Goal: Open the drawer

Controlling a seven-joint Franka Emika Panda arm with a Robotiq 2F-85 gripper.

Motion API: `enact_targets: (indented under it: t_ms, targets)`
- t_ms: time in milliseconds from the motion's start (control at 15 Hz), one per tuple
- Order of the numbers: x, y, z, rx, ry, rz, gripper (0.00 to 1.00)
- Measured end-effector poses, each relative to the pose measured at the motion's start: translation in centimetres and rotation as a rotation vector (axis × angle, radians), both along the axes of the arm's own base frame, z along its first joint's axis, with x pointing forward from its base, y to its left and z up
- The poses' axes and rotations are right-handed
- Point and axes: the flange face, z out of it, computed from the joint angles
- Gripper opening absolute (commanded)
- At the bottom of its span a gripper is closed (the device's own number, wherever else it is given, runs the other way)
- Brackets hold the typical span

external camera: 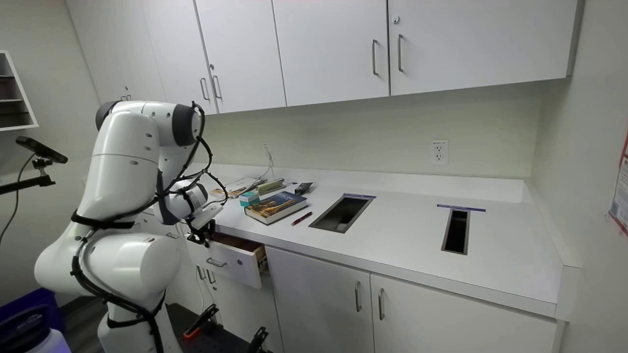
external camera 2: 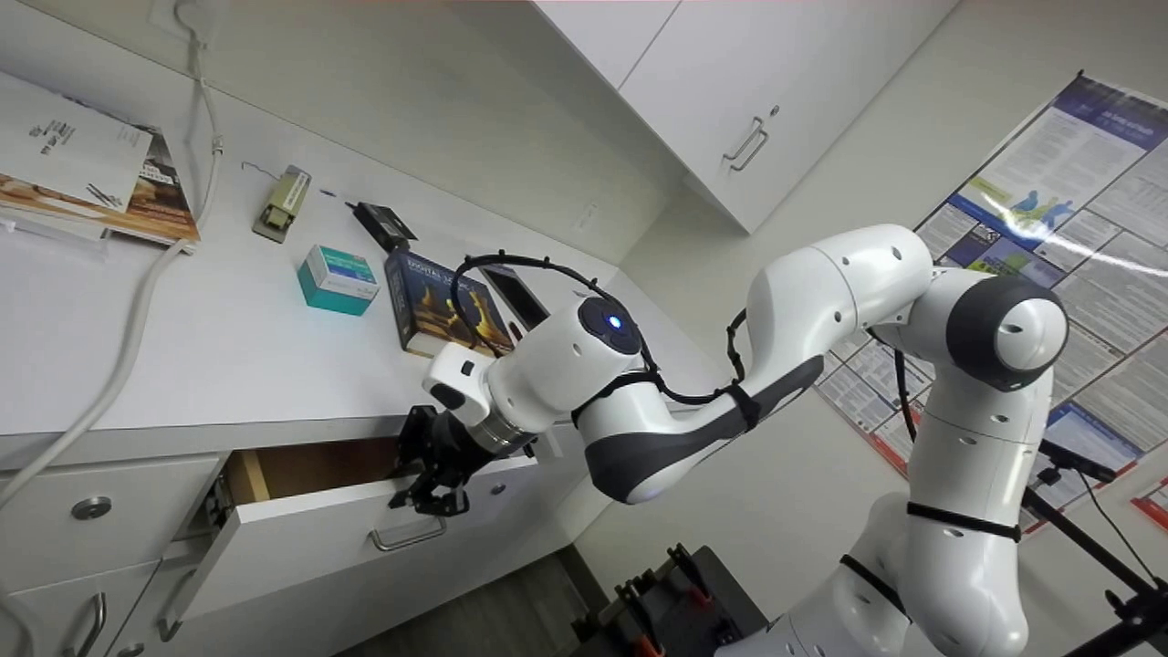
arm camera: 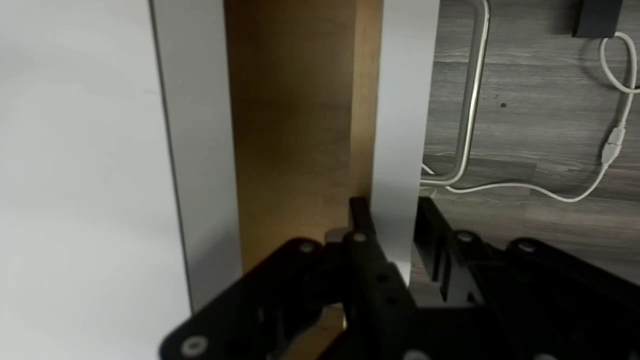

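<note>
The drawer (external camera: 228, 264) stands partly open under the counter, its white front panel pulled away from the cabinet. It shows in both exterior views, also here (external camera 2: 301, 547), with a metal handle (external camera 2: 408, 537) on the front. In the wrist view I look down on the top edge of its front panel (arm camera: 404, 90) and the tan wooden interior (arm camera: 292, 125). My gripper (arm camera: 391, 212) straddles this panel, one finger inside the drawer and one outside. Both fingertips appear to press on the panel. In an exterior view the gripper (external camera 2: 415, 485) sits at the panel's top edge, above the handle.
The white counter (external camera: 402, 235) lies over the drawer, its front edge close to the gripper. On it are a book (external camera: 275, 207), a teal and white box (external camera 2: 338, 279), a stapler-like object (external camera 2: 282, 203) and a pen (external camera: 301, 218). A white cable (external camera 2: 137, 319) hangs over the counter edge.
</note>
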Motion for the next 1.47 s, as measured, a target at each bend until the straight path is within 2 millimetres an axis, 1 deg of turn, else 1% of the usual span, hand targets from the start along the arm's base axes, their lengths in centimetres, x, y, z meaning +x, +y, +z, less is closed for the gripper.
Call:
enact_targets:
  t_ms: [200, 400, 600, 1000, 1133, 1333, 1467]
  targets:
    - [-0.3, 0.0, 0.0, 0.002, 0.016, 0.003, 0.07]
    - [-1.9, 0.0, 0.1, -0.001, 0.031, 0.015, 0.07]
    - [-4.9, 0.1, 0.1, -0.004, 0.044, 0.045, 0.07]
    - [-12.8, -0.3, 0.1, 0.023, 0.057, 0.066, 0.07]
    - [-15.0, -0.4, 0.1, 0.03, 0.055, 0.068, 0.07]
    - [-17.4, -0.4, 0.1, 0.033, 0.054, 0.066, 0.07]
    - [-18.4, -0.3, 0.1, 0.031, 0.054, 0.067, 0.07]
